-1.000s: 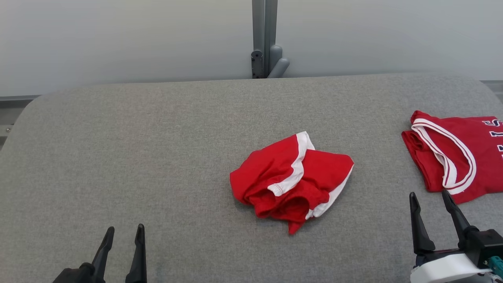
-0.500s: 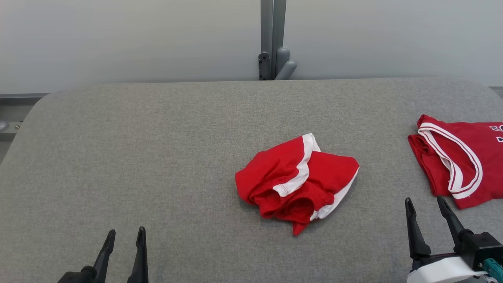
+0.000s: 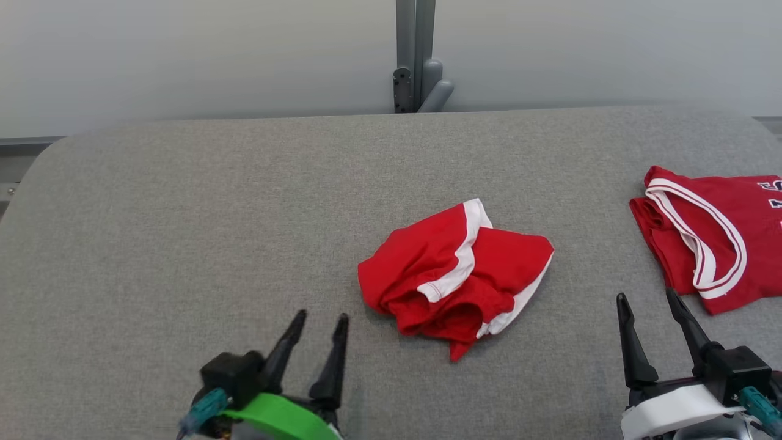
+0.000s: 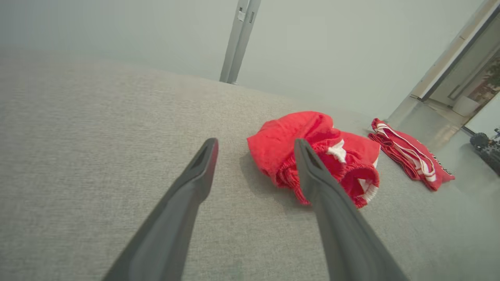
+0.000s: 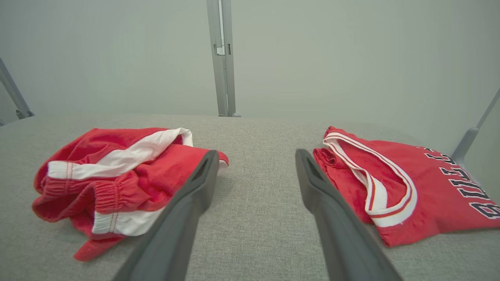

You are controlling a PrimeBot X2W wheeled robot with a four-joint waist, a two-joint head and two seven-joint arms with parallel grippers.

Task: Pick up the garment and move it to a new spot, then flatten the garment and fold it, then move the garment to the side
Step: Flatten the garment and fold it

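The grey fabric-covered surface spans nearly the whole head view, with rounded far corners and a pale wall and grey post just behind its back edge; its left half and near strip are bare, which looks like the best open room for laying cloth out. A folded red jersey with white trim lies at the right edge, well apart from the task's thing, though wide sweeps to the right would risk dragging it. The garment, red shorts with white stripes, sits crumpled in a heap a little right of centre on the surface. It looks light, soft and limp, likely to sag and unfurl when lifted; the gathered waistband on the side facing the robot, or a white-trimmed hem, seems the firmest place to pinch. The left pincer is poised near the heap's near-left side, fingers spread and holding nothing; the right pincer sits between heap and jersey, likewise spread and empty
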